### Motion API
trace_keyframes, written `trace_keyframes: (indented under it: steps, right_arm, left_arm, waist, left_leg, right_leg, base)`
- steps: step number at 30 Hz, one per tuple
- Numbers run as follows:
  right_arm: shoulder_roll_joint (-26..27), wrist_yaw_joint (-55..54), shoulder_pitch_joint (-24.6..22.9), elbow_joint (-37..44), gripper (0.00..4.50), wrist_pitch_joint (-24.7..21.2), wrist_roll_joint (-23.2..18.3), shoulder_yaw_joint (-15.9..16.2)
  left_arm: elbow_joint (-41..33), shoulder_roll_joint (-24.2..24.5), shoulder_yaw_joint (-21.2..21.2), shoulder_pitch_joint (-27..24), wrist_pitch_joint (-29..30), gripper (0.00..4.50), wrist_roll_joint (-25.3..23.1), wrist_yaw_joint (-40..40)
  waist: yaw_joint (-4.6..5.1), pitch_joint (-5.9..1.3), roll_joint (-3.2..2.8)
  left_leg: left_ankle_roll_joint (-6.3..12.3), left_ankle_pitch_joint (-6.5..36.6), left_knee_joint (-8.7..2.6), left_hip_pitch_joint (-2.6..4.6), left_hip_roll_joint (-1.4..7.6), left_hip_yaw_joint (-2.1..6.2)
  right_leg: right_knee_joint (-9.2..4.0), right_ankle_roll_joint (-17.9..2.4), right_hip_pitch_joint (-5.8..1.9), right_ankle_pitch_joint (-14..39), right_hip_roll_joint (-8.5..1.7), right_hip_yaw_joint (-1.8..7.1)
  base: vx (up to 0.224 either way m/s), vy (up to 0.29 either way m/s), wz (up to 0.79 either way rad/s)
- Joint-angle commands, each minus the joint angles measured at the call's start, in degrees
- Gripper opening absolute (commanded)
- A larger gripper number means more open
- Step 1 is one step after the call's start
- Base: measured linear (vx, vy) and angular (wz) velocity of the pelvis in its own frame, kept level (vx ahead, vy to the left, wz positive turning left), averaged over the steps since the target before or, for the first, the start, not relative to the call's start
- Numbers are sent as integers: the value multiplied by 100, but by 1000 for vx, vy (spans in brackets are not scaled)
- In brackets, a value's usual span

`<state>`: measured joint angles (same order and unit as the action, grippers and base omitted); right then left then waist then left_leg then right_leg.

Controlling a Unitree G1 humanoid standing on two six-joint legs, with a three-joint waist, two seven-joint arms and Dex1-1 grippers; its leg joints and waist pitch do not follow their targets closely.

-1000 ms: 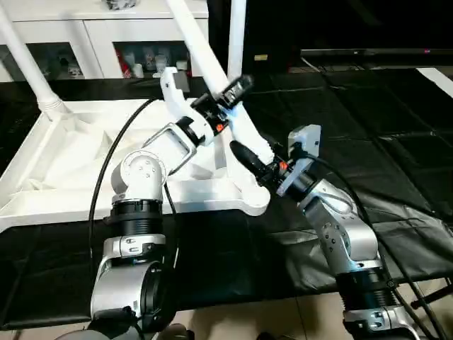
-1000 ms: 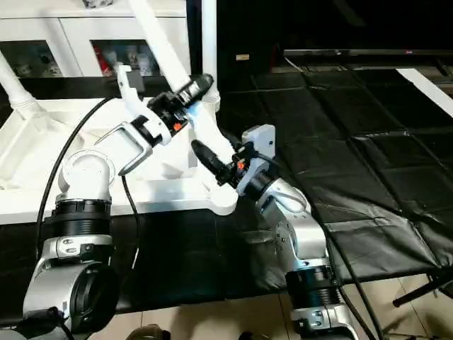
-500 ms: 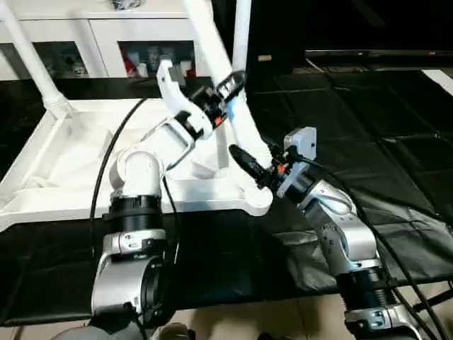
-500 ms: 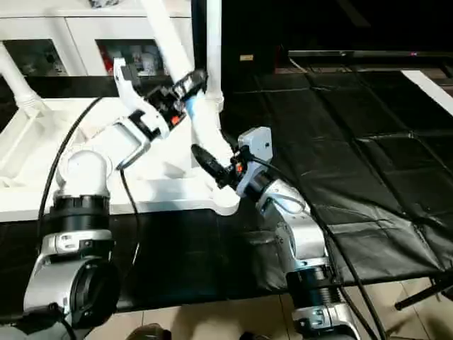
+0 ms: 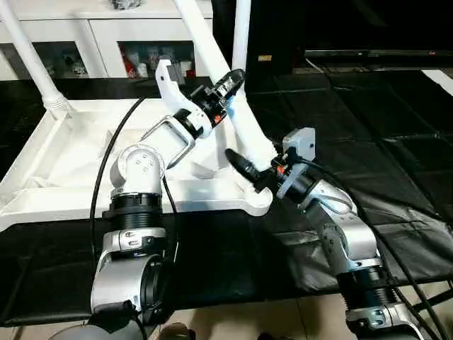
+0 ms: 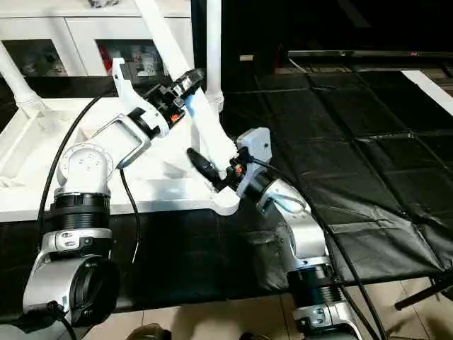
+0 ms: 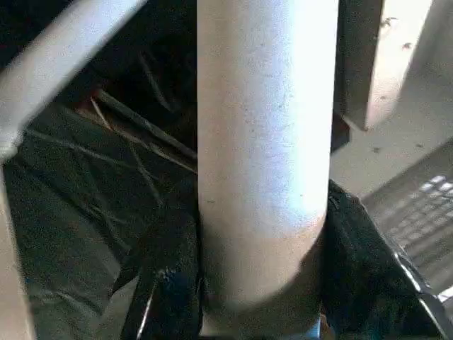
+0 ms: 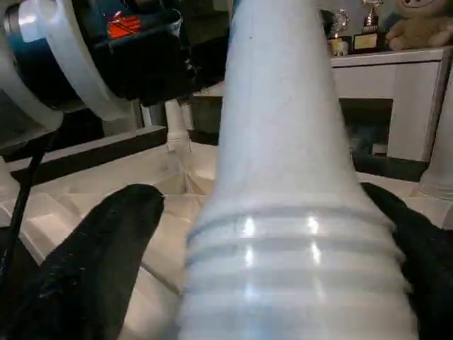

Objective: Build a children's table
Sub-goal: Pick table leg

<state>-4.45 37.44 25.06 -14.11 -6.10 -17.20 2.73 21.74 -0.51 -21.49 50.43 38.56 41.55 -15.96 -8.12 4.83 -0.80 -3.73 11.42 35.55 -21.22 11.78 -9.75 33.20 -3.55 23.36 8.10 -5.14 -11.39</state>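
Claw on my left [image 5: 228, 86], in the head views, clenches the tilted white leg [image 5: 241, 120] partway up; my right claw [image 5: 244, 164] straddles its threaded foot, released, at the upturned tabletop [image 5: 64, 163] corner. Left wrist view: leg [image 7: 265, 142] clamped between fingers [image 7: 166, 283]. Right wrist view: fingers [image 8: 99, 248] stand clear of the threads [image 8: 283, 248].

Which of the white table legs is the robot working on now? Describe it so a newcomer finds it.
Find the upturned white plastic table top on the black mat. At its near right corner, one round tapered white leg leans leftward; unlike the upright legs, both end effectors flank it.
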Motion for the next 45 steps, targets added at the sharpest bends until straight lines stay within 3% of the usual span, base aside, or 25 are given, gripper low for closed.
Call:
trace_keyframes:
  steps: [1, 3, 8, 12, 13, 15, 18, 20, 23, 25, 26, 30, 32, 35, 39, 44, 45]
  right_arm:
    - [1, -44, 59, -12, 450, 185, -9, -110]
    - [-51, 89, -13, 49, 450, 266, -51, -132]
    - [-30, 201, -167, 154, 450, 24, -390, -287]
    - [-29, -20, -219, 171, 450, 1, -297, -291]
    - [-18, -36, -229, 205, 450, -192, -385, -309]
    - [-18, -14, -231, 206, 450, -104, -363, -298]
    - [-3, 37, -220, 176, 450, 451, -350, -423]
    - [10, 170, -214, 204, 450, 516, -515, -496]
    - [-136, -476, -103, 150, 450, 231, -316, -706]
    - [-237, -832, -38, 182, 450, -322, -209, -726]
    - [-277, -866, -9, 196, 450, -421, -168, -694]
    - [-187, -667, 166, 343, 450, -535, -203, -442]
    - [-151, -573, 254, 394, 450, -692, -217, -231]
    - [39, -727, 550, 385, 450, -1207, -331, -96]
    - [160, -651, 831, 306, 450, -1452, -482, -85]
    - [167, -632, 1198, -251, 450, -1515, -209, 48]
    - [182, -704, 1262, -347, 420, -1534, -179, 37]
  left_arm:
    - [50, 97, 115, 185, -193, 189, -199, -30]
    - [100, 234, 221, 201, -359, 189, -396, -79]
    - [158, 470, 303, 220, -581, 189, -611, -169]
    - [220, 584, 311, 215, -692, 189, -692, -223]
    - [252, 614, 310, 218, -735, 189, -728, -224]
    - [331, 683, 331, 233, -827, 189, -797, -239]
    - [463, 832, 463, 255, -992, 189, -988, -351]
    - [485, 862, 485, 261, -1014, 189, -1017, -382]
    - [449, 979, 649, 244, -1034, 189, -1157, -518]
    - [364, 1013, 712, 228, -1005, 189, -1183, -539]
    - [321, 1036, 763, 214, -1016, 189, -1225, -553]
    - [-38, 1042, 1002, 91, -964, 189, -1368, -557]
    - [-228, 1001, 1131, 25, -925, 189, -1427, -546]
    - [-579, 931, 1418, -89, -922, 189, -1608, -514]
    - [-722, 922, 1655, -144, -973, 189, -1761, -549]
    - [-969, 933, 1923, -191, -951, 189, -1905, -593]
    - [-1026, 935, 1952, -204, -925, 189, -1915, -604]
  waist:
    - [9, -610, 17]
    - [4, -606, 42]
    - [-2, -610, 26]
    - [0, -607, 25]
    - [-1, -607, 11]
    - [-5, -607, 17]
    - [-8, -609, 12]
    - [-6, -609, -3]
    - [-2, -613, 3]
    - [-1, -610, 5]
    - [5, -608, 45]
    - [1, -609, 37]
    - [20, -606, 77]
    - [24, -593, 61]
    - [18, -600, 89]
    - [23, -603, 96]
    - [25, -604, 91]
  left_leg:
    - [338, 401, -375, 50, 237, 106]
    - [347, 373, -377, 44, 224, 103]
    - [370, 369, -380, 53, 248, 108]
    - [304, 377, -382, 56, 248, 105]
    - [299, 388, -382, 57, 249, 107]
    - [290, 425, -379, 51, 229, 101]
    - [271, 438, -384, 52, 228, 104]
    - [283, 456, -383, 56, 244, 107]
    - [248, 320, -386, 75, 270, 120]
    - [212, 305, -381, 59, 246, 108]
    - [208, 301, -389, 62, 239, 106]
    - [248, 358, -382, 38, 238, 98]
    - [271, 329, -385, 39, 251, 100]
    - [244, 357, -391, 62, 260, 94]
    - [198, 355, -398, 78, 266, 91]
    - [85, 333, -406, 56, 265, 99]
    - [66, 352, -408, 63, 266, 98]
  right_leg:
    - [-387, -116, -427, 1578, -497, 462]
    - [-388, -89, -430, 1555, -496, 465]
    - [-369, -145, -426, 1516, -508, 472]
    - [-364, -206, -419, 1531, -517, 475]
    - [-366, -214, -421, 1533, -518, 474]
    - [-380, -168, -425, 1579, -516, 469]
    - [-386, -63, -418, 1637, -517, 466]
    - [-384, -102, -414, 1597, -524, 468]
    - [-347, -206, -400, 1438, -516, 483]
    - [-339, -249, -421, 1438, -520, 485]
    - [-344, -247, -434, 1475, -513, 484]
    - [-346, -211, -439, 1569, -533, 476]
    - [-338, -216, -433, 1538, -525, 477]
    - [-354, -232, -412, 1687, -538, 487]
    - [-352, -150, -393, 1682, -527, 496]
    - [-324, -119, -403, 1571, -540, 505]
    - [-324, -135, -401, 1597, -543, 505]
  base:
    - [0, 0, 0]
    - [0, 0, 0]
    - [0, 0, 0]
    - [0, 0, 0]
    - [0, 0, 0]
    - [0, 0, 0]
    - [0, 0, 0]
    - [0, 0, 0]
    - [0, 0, 0]
    - [0, 0, 0]
    - [0, 0, 0]
    - [0, 0, 0]
    - [0, 0, 0]
    - [0, 0, 0]
    - [0, 0, 0]
    - [0, 0, 0]
    - [0, 0, 0]
